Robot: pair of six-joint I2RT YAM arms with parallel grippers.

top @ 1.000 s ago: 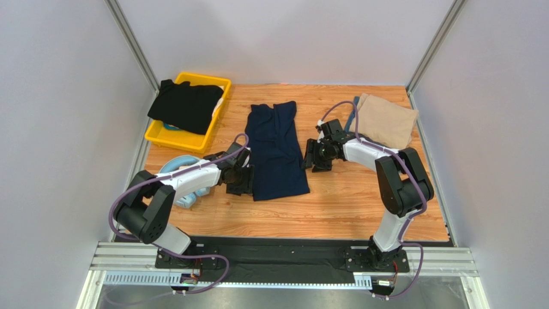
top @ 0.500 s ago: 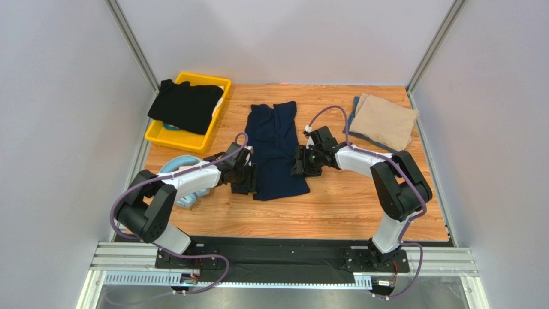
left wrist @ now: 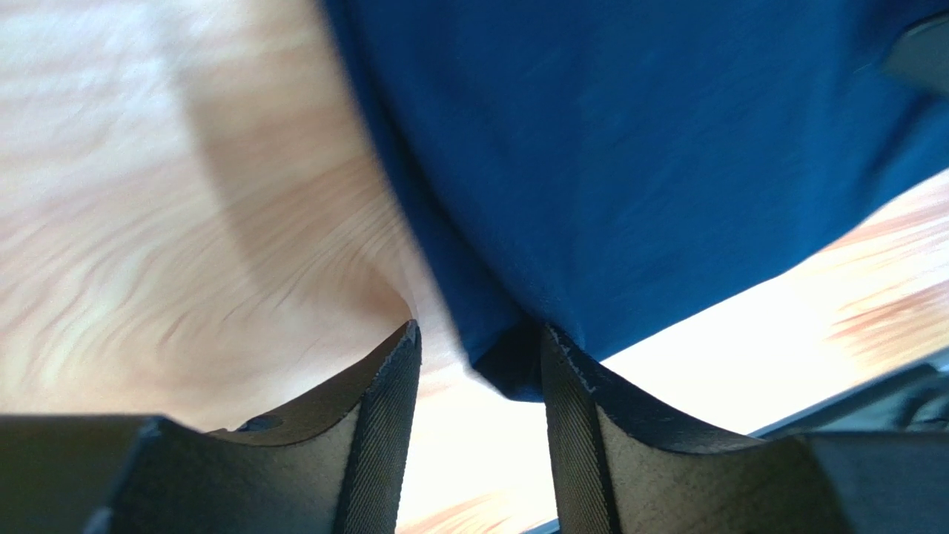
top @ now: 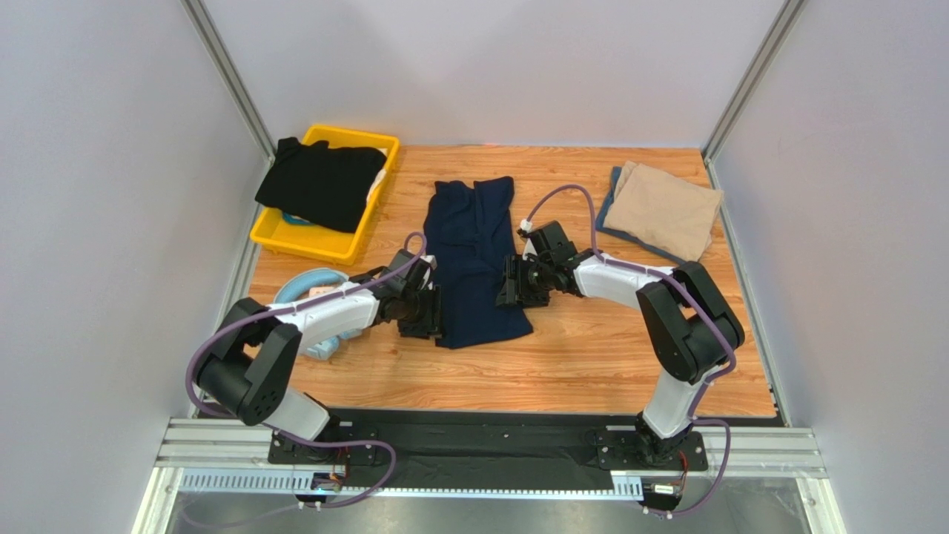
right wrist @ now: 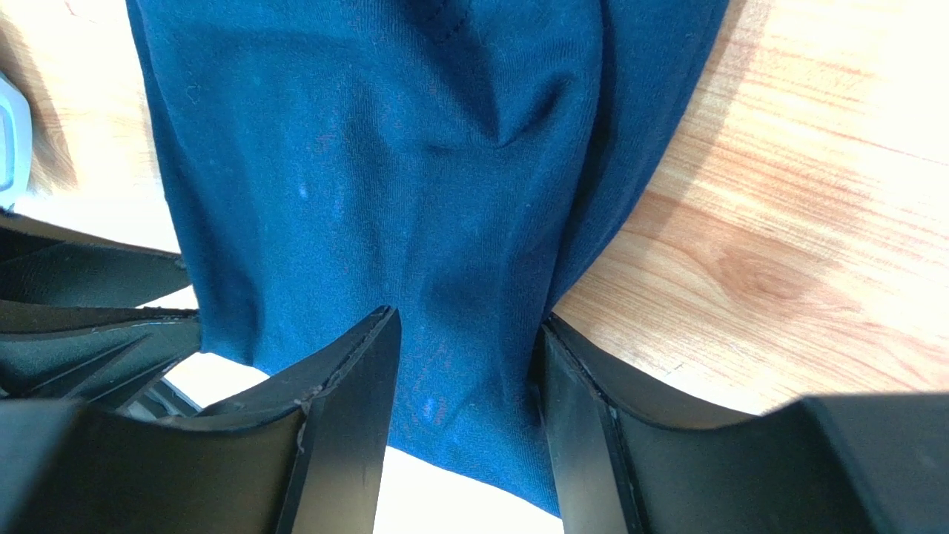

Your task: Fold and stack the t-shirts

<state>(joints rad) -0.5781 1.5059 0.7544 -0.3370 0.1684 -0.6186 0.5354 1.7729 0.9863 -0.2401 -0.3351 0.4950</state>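
**Both arms down on the navy shirt's near end**

We're at the middle of the tabletop, where the navy shirt lies lengthwise, collar end toward the back wall, creased and not flat. Both arms are reaching in low, one on each side of its near end.

On the left wrist camera, the left fingers stand apart, open, right down at the wood. The shirt's near-left corner pokes into the gap between them and lies against the one on the right of that view. Nothing is pinched there.

Over on the right wrist camera, the right fingers are also apart and open. They straddle the shirt's near-right edge, with blue cloth filling the gap between them and bare wood off to the right. The cloth lies slack, with a soft fold running up from the gap.

Elsewhere, the tan shirt sits folded in the far right corner, well apart from the action. The black shirt is draped over the yellow bin at the far left. Light blue headphones lie beside the left arm, partly under it.
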